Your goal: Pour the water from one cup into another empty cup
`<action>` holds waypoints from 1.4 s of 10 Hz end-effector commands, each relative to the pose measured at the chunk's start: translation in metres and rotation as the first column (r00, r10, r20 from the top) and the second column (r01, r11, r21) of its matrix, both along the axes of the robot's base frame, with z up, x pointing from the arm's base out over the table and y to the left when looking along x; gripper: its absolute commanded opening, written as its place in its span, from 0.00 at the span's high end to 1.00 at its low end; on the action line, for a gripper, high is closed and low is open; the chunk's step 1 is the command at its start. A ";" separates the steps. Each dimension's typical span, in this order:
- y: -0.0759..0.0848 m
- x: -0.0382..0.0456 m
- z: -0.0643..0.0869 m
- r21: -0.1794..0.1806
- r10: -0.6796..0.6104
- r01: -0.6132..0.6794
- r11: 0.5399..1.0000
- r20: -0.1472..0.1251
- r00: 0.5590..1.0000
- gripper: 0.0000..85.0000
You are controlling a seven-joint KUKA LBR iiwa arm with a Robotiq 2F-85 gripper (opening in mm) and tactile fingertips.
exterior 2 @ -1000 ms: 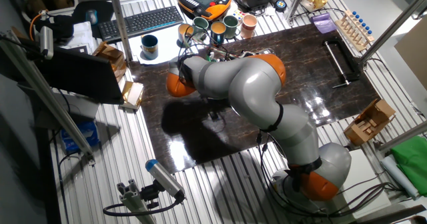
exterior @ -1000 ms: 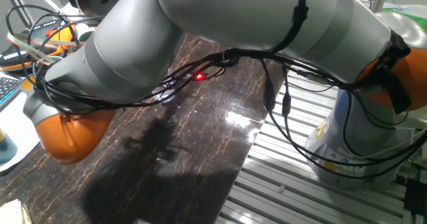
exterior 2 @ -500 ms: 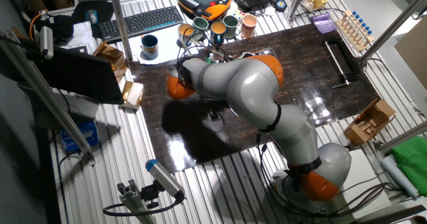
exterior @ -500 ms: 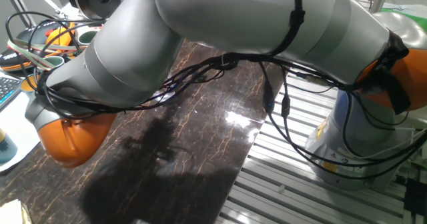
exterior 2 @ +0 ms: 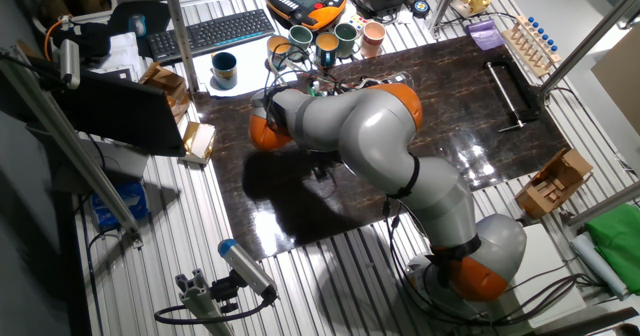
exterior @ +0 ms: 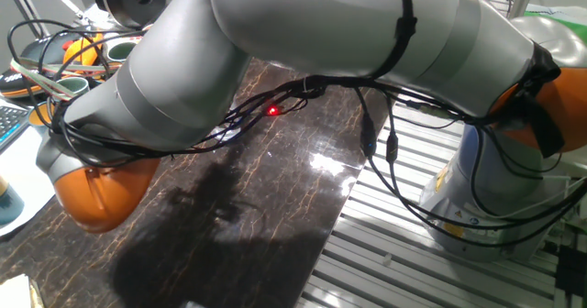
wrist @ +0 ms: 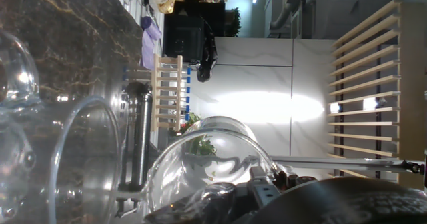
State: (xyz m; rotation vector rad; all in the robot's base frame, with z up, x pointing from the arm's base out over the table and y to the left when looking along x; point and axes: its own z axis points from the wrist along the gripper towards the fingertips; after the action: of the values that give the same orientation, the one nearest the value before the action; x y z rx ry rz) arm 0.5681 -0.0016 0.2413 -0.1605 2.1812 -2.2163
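Hand view rolled sideways, short rounded glass [wrist: 207, 164] tipped beside tall tumbler's rim [wrist: 80, 157] over dark marble table [wrist: 67, 24]; finger state cannot be told; arm [exterior 2: 370, 136] mostly hides both glasses in fixed views

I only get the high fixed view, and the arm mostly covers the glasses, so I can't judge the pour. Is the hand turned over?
Observer: Yes. In the hand view the dark marble table stands on edge, so the hand is rolled sideways.
Operator: Are both glasses there?
Observer: Yes. A rounded clear glass sits close to the camera, and a wider clear glass is beside it.
Operator: Is water flowing?
Observer: I cannot tell. No stream shows in any view.
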 end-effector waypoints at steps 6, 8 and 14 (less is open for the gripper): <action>0.000 -0.0001 0.000 -0.018 0.001 -0.002 1.000 -0.003 1.000 0.99; 0.001 -0.0002 0.000 -0.016 0.001 -0.001 1.000 -0.005 1.000 0.99; 0.001 -0.0004 0.000 0.011 0.003 -0.003 1.000 -0.006 1.000 0.99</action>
State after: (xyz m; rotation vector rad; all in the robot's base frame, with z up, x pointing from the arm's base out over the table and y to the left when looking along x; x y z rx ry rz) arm 0.5677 -0.0010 0.2411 -0.1693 2.1955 -2.2039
